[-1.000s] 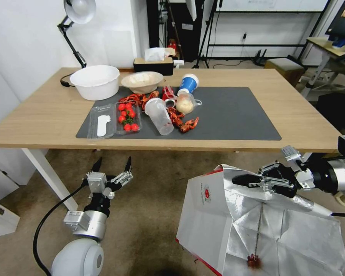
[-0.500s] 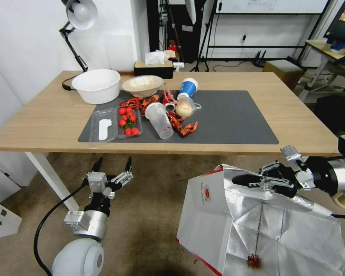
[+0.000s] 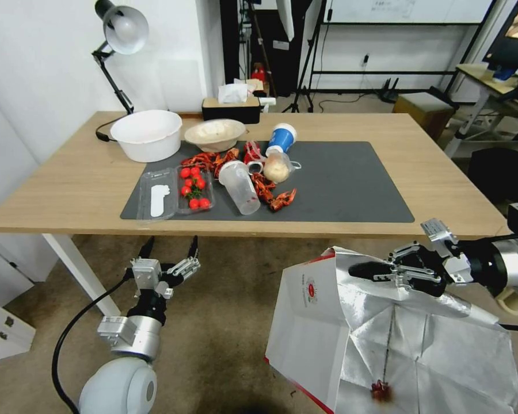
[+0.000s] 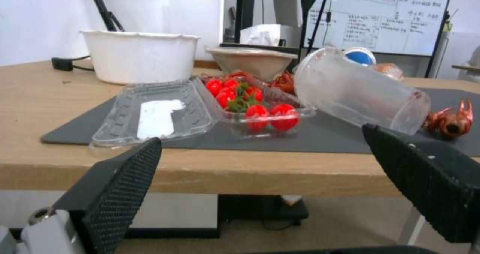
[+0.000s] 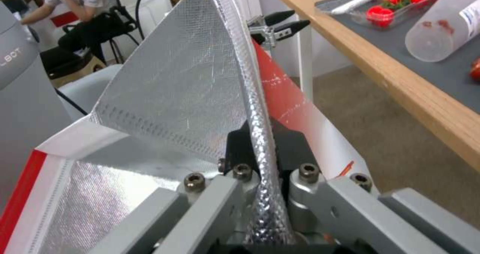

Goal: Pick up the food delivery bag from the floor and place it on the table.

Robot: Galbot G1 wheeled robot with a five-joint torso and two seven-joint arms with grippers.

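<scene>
I'm pinching the food delivery bag's (image 3: 328, 322) foil rim in my right hand (image 3: 367, 270), at 5 o'clock below the table (image 3: 443, 190); left hand (image 3: 167, 248) is hanging spread.

Whole head view shifts: the table (image 3: 80, 190) and everything on it (white bowl (image 3: 146, 134), tomato tray (image 3: 194, 188), tipped plastic cup (image 3: 240, 188)) sit lower in the picture than a second ago. Camera moves, not the things. Desk lamp (image 3: 122, 27) also lower, table edge nearer the bag (image 3: 385, 339).
</scene>
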